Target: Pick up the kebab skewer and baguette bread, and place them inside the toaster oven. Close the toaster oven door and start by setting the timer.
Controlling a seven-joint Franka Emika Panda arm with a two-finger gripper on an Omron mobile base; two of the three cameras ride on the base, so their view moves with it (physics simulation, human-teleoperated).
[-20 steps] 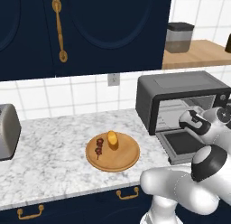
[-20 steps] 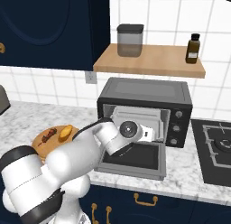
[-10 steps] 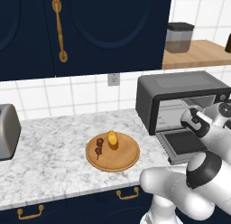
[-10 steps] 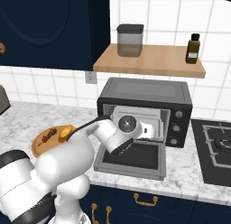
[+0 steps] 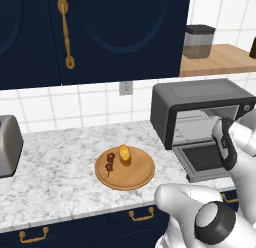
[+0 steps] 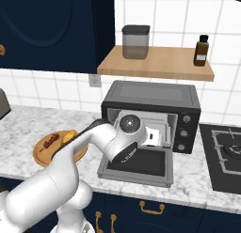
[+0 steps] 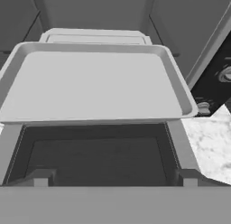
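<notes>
In the left base view, a silver toaster [image 5: 9,146] sits at the far left edge, with a wide stretch of bare marble counter [image 5: 55,174] between it and the wooden plate [image 5: 125,168] at lower centre. On that plate the kebab skewer [image 5: 109,163], a thin stick with dark red and brown chunks, lies on the left part, and the stubby golden baguette bread [image 5: 124,153] sits just beside it, toward the plate's upper edge. Right of the plate, after a narrower strip of counter, stands the dark grey toaster oven [image 5: 200,109], its door [image 5: 204,161] dropped flat toward the counter's front edge. The gripper [image 6: 151,136] hangs in front of the oven's opening above the lowered door, its fingers spread wide and empty. In the hand view, a pale grey tray [image 7: 94,83] with a raised rim juts out of the oven across the upper half of the frame, the door's dark glass below it, and marble shows at the right edge.
</notes>
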